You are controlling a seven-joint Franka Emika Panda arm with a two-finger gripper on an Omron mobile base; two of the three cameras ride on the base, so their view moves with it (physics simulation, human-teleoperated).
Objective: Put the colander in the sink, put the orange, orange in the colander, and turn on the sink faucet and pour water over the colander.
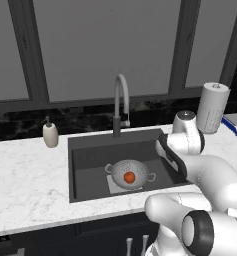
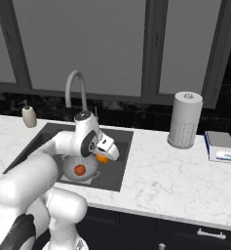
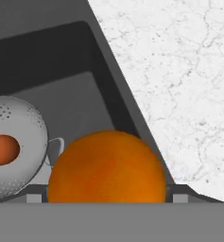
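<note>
Between the tool's (image 3: 106, 197) fingertips, the brighter orange (image 3: 106, 168).

In the hand view, the brighter orange (image 3: 106, 168) is cut off at the bottom, and the colander (image 3: 14, 146) runs past the left edge. In the right base view, the arm hides much of the sink (image 2: 118, 161) and part of that orange (image 2: 102, 158).

Silver perforated colander (image 1: 130, 172), red-orange orange (image 1: 129, 177)
</note>
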